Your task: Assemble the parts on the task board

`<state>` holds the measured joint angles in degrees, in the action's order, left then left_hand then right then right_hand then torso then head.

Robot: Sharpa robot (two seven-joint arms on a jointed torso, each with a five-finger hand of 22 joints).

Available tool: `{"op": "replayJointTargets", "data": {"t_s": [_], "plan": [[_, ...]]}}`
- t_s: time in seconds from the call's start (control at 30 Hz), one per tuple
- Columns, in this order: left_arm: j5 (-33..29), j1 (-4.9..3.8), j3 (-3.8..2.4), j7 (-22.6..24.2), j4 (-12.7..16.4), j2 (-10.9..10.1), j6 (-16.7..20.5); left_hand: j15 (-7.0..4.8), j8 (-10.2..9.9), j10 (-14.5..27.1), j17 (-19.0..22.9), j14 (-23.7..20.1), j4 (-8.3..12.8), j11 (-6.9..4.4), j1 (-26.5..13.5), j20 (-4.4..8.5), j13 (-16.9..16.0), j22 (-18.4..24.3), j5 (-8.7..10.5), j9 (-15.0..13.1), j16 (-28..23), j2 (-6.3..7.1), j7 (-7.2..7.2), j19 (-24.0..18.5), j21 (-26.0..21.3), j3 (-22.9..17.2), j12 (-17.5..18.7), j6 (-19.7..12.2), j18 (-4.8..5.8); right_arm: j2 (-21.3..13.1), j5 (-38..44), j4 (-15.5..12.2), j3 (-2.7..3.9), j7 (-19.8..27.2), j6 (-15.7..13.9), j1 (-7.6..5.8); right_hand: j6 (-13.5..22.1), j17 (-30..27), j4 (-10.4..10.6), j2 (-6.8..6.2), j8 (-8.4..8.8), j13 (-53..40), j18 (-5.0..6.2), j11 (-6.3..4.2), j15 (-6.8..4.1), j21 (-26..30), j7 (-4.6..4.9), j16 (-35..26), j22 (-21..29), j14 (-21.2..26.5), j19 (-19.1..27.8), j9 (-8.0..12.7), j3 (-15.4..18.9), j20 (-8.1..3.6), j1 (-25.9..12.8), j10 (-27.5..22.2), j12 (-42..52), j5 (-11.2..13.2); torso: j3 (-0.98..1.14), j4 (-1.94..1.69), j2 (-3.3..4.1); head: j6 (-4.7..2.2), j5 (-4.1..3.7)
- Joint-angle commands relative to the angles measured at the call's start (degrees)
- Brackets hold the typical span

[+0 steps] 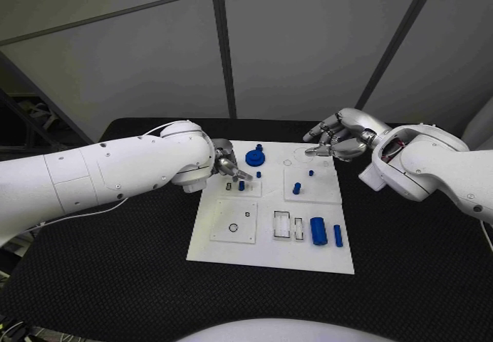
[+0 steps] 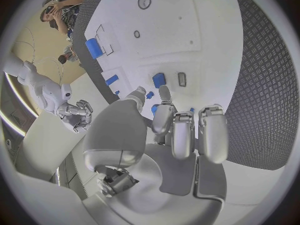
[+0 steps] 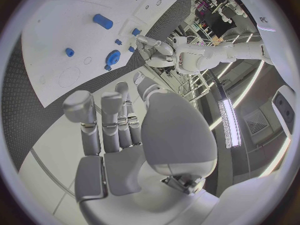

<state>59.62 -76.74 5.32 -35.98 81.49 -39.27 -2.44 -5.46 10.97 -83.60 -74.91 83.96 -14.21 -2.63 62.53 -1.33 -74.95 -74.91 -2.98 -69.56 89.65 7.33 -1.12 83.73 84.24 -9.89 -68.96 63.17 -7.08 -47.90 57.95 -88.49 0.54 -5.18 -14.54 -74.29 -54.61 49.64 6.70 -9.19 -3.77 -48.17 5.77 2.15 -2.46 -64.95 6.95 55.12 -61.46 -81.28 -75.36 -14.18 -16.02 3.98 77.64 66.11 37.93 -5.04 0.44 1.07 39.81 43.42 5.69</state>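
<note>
The white task board (image 1: 269, 242) lies mid-table. On its far part stand a round blue part (image 1: 255, 154) and several small blue pegs, one of them (image 1: 297, 189) near the middle. A blue cylinder (image 1: 318, 231) and a blue bar (image 1: 338, 235) lie at its near right. My left hand (image 1: 228, 167) hovers over the board's far left with fingers curled and nothing in them, just above a peg (image 2: 159, 80) beside a slot. My right hand (image 1: 337, 139) hangs above the board's far right corner, fingers loosely bent, holding nothing; its wrist view shows the round part (image 3: 113, 58).
A square plate with a round hole (image 1: 235, 222) and rectangular slots (image 1: 283, 224) take up the board's near half. Black mat (image 1: 123, 271) surrounds the board on all sides. Grey wall panels stand behind the table.
</note>
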Motion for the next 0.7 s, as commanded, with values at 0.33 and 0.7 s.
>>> {"op": "replayJointTargets", "data": {"t_s": [0.33, 0.7], "plan": [[-2.4, -0.08, -4.85, 1.1, -0.5, -0.7, -2.5, -0.03, -0.8, 0.1, -15.1, 6.0, -2.6, 0.2, 1.1, 0.34, -5.0, -5.0, 0.18, -0.4, 0.3, 1.4, -0.19, -0.3, -0.6, 2.3, 1.1, -0.1, 4.54, 0.1, 0.3, 0.4, 0.05, -0.2, 0.3, -0.11, 0.5, -0.1, 0.3, -0.18, 0.16, 0.0, 0.54, -0.11, 0.18, 0.2, -0.07, -0.2, 0.1, -0.2, 0.1, -0.1, 0.0, 0.07, -0.3, -0.3, -0.2, -0.1, 0.03, 0.01, 0.04, -0.41, 0.05], [-2.7, -2.11, -6.47, 1.8, -12.3, 2.9, -9.1, 1.01, -6.5, 0.6, -15.0, 6.0, -2.2, 1.51, 5.7, -0.62, -4.6, -3.4, -0.11, 7.3, 0.2, -1.4, -1.78, -1.4, -2.0, 2.1, 2.3, -1.6, 4.11, 0.1, 0.3, 0.4, 0.05, -0.2, 0.4, -0.11, 0.5, -0.1, 0.3, -0.18, 0.16, 0.0, 0.54, -0.11, 0.18, 0.2, -0.07, -0.2, 0.1, -0.2, 0.1, -0.1, 0.0, 0.07, -0.3, -0.3, -0.2, -0.1, 0.1, 0.15, 0.12, -0.8, 0.23]]}}
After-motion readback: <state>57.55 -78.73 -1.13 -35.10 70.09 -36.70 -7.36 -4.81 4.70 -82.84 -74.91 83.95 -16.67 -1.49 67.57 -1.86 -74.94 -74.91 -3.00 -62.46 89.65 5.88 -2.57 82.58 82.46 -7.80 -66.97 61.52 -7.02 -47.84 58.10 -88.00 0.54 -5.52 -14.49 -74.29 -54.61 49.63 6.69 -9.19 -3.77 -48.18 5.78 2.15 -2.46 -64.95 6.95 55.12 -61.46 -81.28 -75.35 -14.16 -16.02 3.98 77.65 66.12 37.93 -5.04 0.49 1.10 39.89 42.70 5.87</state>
